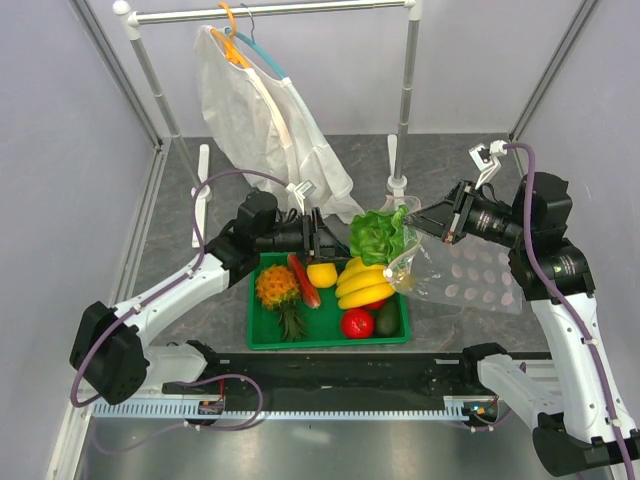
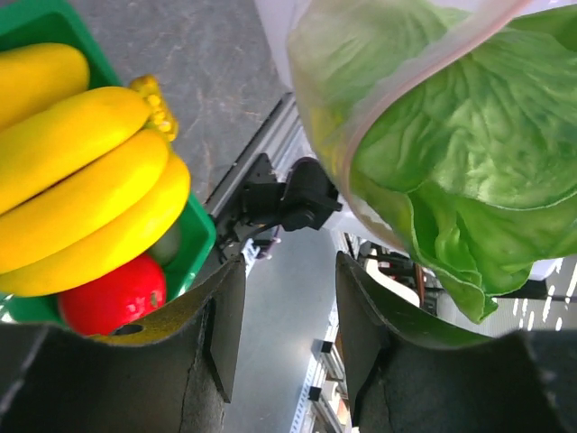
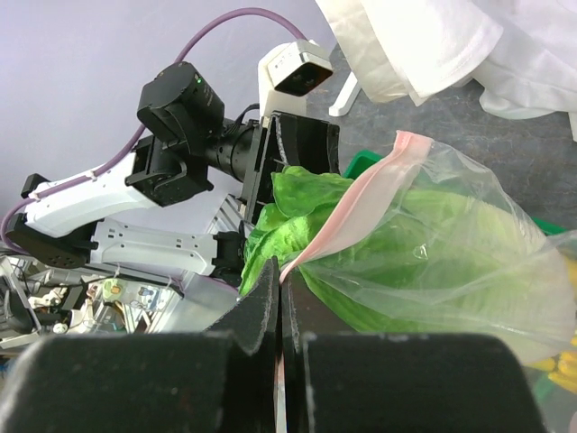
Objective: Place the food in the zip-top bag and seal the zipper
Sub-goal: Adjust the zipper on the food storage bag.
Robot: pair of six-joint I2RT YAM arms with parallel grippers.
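Crinkled pale-green lettuce (image 1: 378,233), partly inside clear, floppy, pink-dotted bag (image 1: 470,275); pink zipper (image 3: 356,198) pinched in right gripper (image 3: 279,281); left gripper (image 2: 290,271) parted, empty

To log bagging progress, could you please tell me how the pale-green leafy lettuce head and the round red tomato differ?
The pale-green leafy lettuce head sits partly inside the clear dotted zip-top bag, held up by the right gripper; the round red tomato lies in the green plastic tray. The lettuce is bigger and ruffled, the tomato smaller, smooth and glossy. Both are toy food.
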